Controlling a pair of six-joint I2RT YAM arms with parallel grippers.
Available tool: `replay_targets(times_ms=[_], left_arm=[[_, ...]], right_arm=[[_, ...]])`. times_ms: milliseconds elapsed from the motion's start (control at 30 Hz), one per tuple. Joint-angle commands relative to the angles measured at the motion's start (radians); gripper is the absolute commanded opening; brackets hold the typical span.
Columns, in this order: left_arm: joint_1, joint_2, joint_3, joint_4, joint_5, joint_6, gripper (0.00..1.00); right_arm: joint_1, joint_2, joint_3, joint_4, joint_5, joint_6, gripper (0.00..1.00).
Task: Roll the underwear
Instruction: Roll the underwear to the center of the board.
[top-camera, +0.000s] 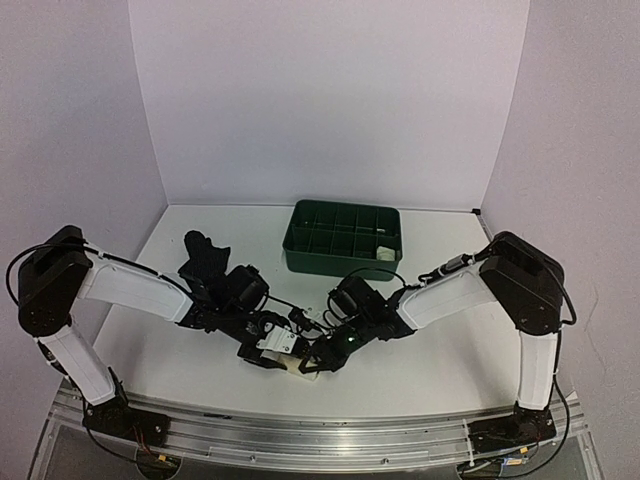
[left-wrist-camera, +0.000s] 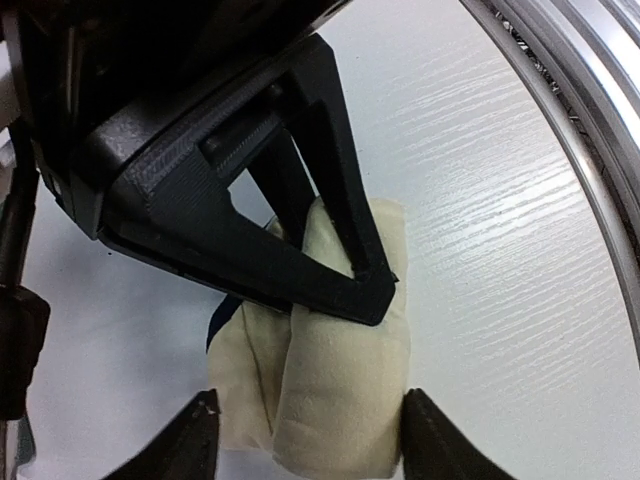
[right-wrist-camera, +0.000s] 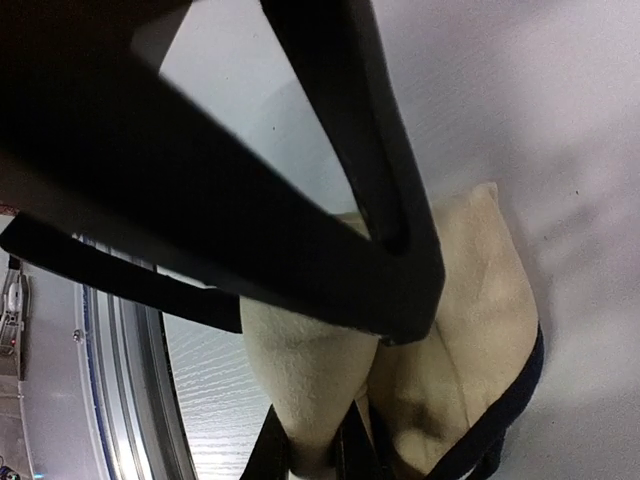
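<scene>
The cream underwear with black edging (top-camera: 298, 367) lies partly rolled on the white table near the front edge, between both grippers. In the left wrist view the roll (left-wrist-camera: 340, 400) sits between the spread fingers of my left gripper (left-wrist-camera: 310, 440), which is open and straddles it. My right gripper (right-wrist-camera: 310, 455) is shut on the roll's thick fold (right-wrist-camera: 300, 390); the black edging (right-wrist-camera: 520, 385) shows at the right. In the top view the left gripper (top-camera: 283, 354) and right gripper (top-camera: 316, 358) meet tip to tip. The black underwear (top-camera: 203, 255) lies loose at the left. A cream-white roll (top-camera: 383, 254) sits in the tray.
The green compartment tray (top-camera: 320, 215) stands at the back centre. The metal rail (top-camera: 300, 425) runs along the table's front edge, close to the roll; it also shows in the left wrist view (left-wrist-camera: 590, 130). White walls enclose the table.
</scene>
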Motion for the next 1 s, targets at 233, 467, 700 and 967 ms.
replay_targets(times_ms=[233,467,700,967], left_arm=[[-0.017,0.116,0.105,-0.095,-0.057,0.001,0.21],[-0.015,0.137,0.159,-0.265,0.029,-0.085,0.00],[0.001,0.211,0.229,-0.455,0.163,-0.234,0.00],[0.025,0.256,0.247,-0.521,0.259,-0.308,0.00]], right_arm=[[-0.008,0.060,-0.006,-0.170,0.040,0.021,0.00],[-0.009,-0.041,-0.003,-0.171,0.129,-0.017,0.12],[-0.009,-0.228,-0.048,-0.169,0.267,-0.133,0.72],[0.013,-0.504,-0.264,-0.121,0.389,-0.228,0.77]])
